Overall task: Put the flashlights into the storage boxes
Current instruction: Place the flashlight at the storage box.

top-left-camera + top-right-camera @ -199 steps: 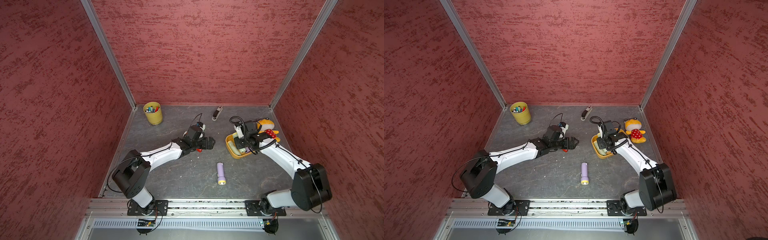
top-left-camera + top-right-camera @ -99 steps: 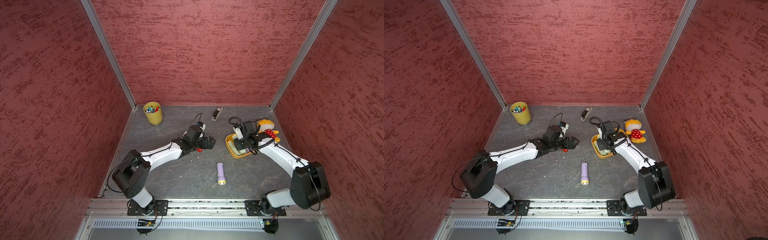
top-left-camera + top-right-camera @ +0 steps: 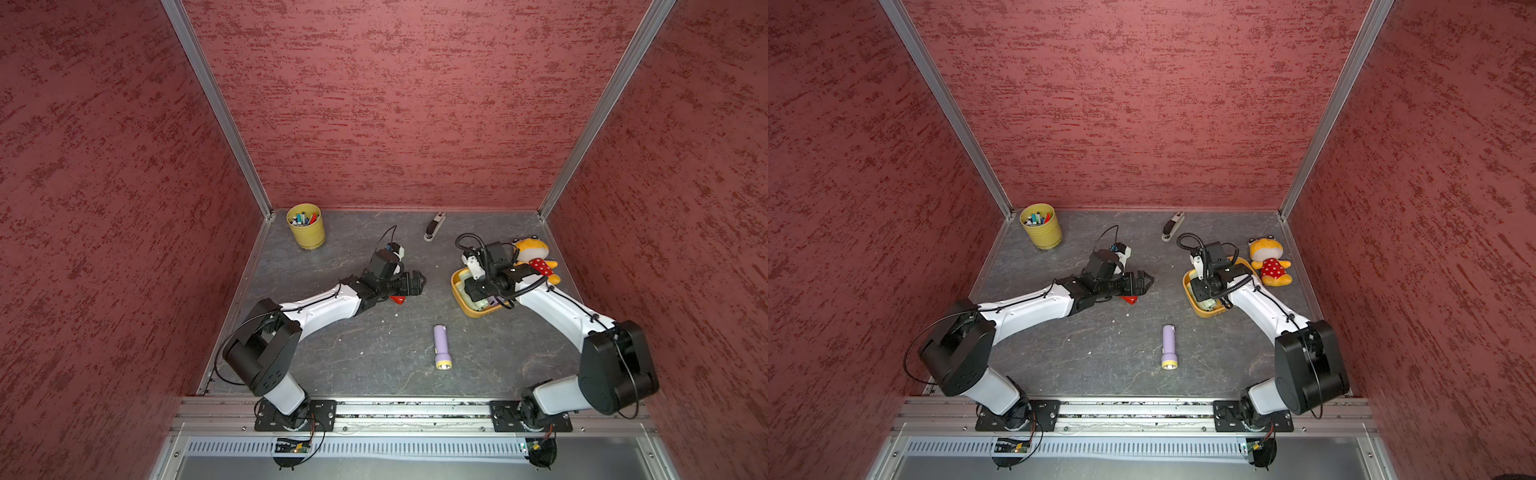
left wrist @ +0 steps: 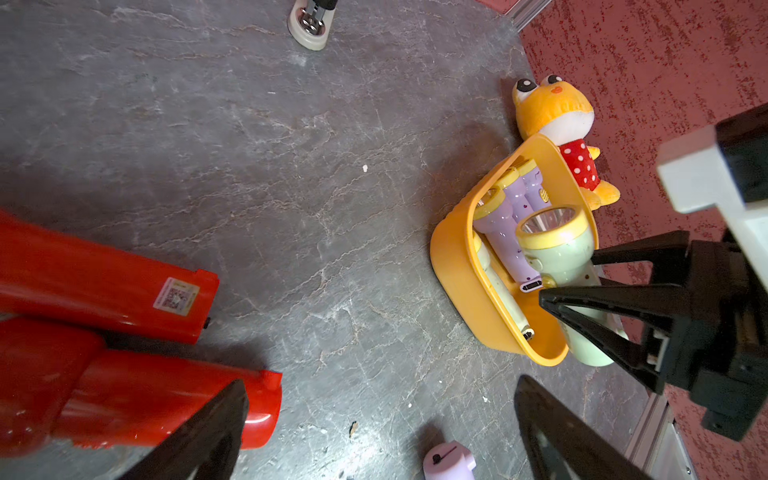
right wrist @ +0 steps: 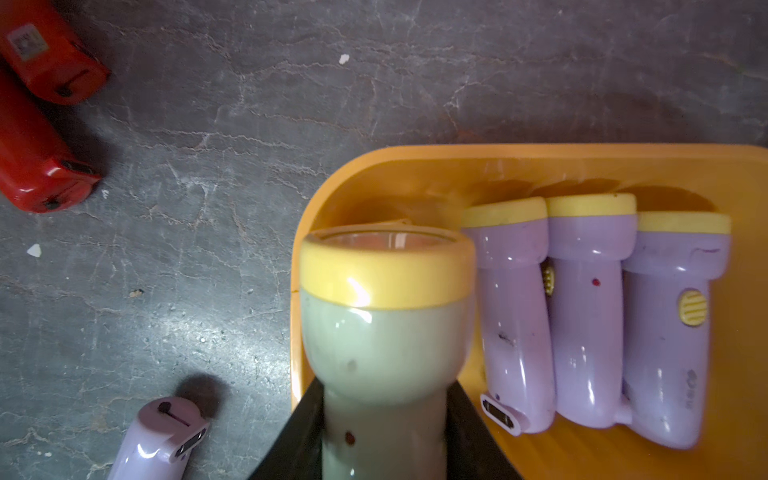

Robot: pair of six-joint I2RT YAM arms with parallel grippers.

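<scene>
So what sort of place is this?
Probably a lab robot cell: red textured wall panels in aluminium framing enclose a grey tabletop; left arm and right arm bolt to a front rail.

both top views: bright, even light from above, sharp throughout; soft short shadows cast under arms (image 3: pixel 324 305). left wrist view: red flashlights (image 4: pixel 104 286) blurred at close range, streak highlights noted on them. right wrist view: pale green flashlight (image 5: pixel 386 345) slightly soft, glare spot on collar; diffuse sheen seen on tabletop (image 5: pixel 199 332); edges stretched by wide lens.

Right pincer (image 5: pixel 386 399) grips green flashlight (image 5: pixel 386 340) over orange tray (image 5: pixel 540 153).
</scene>
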